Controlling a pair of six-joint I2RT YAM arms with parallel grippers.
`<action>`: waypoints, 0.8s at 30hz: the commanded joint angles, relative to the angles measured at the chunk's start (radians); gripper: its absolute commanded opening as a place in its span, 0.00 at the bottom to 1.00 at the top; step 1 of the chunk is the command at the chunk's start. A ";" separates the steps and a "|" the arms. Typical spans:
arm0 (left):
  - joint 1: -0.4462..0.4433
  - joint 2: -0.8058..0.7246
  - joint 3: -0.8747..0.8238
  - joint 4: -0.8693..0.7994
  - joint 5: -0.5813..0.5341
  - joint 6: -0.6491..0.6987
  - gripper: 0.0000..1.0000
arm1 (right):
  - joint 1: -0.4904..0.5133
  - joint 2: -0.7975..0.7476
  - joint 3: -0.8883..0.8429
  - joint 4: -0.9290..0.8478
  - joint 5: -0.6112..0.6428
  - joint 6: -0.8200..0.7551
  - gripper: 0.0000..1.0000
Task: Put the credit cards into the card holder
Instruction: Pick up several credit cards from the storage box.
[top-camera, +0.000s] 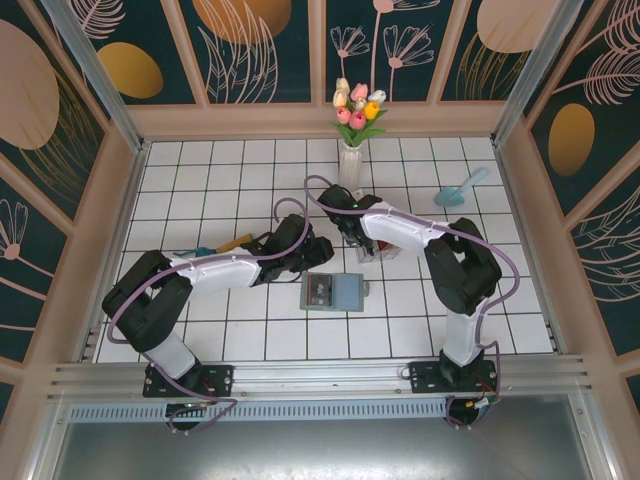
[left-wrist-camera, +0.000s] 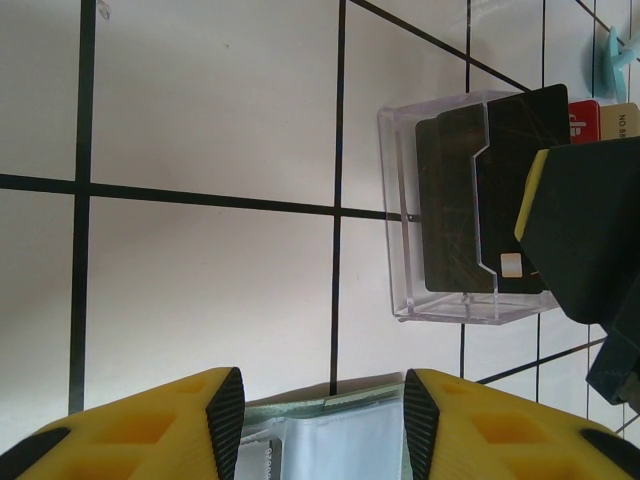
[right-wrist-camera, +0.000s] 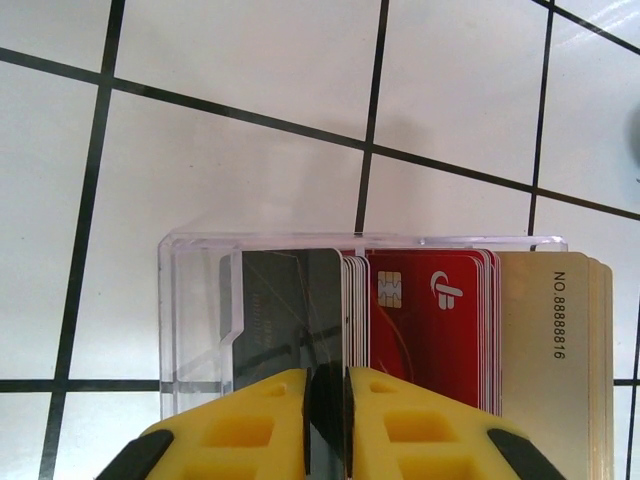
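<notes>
My right gripper (right-wrist-camera: 327, 400) is nearly shut at the dark grey cards (right-wrist-camera: 290, 310) inside the clear box (right-wrist-camera: 190, 300); next, open it again and close it on a card.

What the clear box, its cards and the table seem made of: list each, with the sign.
Clear box: probably rigid transparent plastic, glossy; the grid shows through its walls. Dark grey card, red card, tan card: likely thin stiff plastic; flat, smooth print, a chip on the red one. Table: white, slightly shiny, black grid lines; tile or printed sheet, unclear.
</notes>
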 joint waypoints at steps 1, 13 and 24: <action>0.006 -0.019 -0.006 -0.012 -0.004 -0.005 0.49 | -0.003 -0.039 0.017 -0.057 0.059 -0.008 0.17; 0.006 -0.013 0.004 -0.010 0.002 -0.005 0.49 | -0.011 -0.068 0.008 -0.054 0.037 -0.010 0.19; 0.006 -0.019 -0.001 -0.012 -0.001 -0.006 0.49 | -0.042 -0.064 -0.034 -0.034 0.035 -0.020 0.20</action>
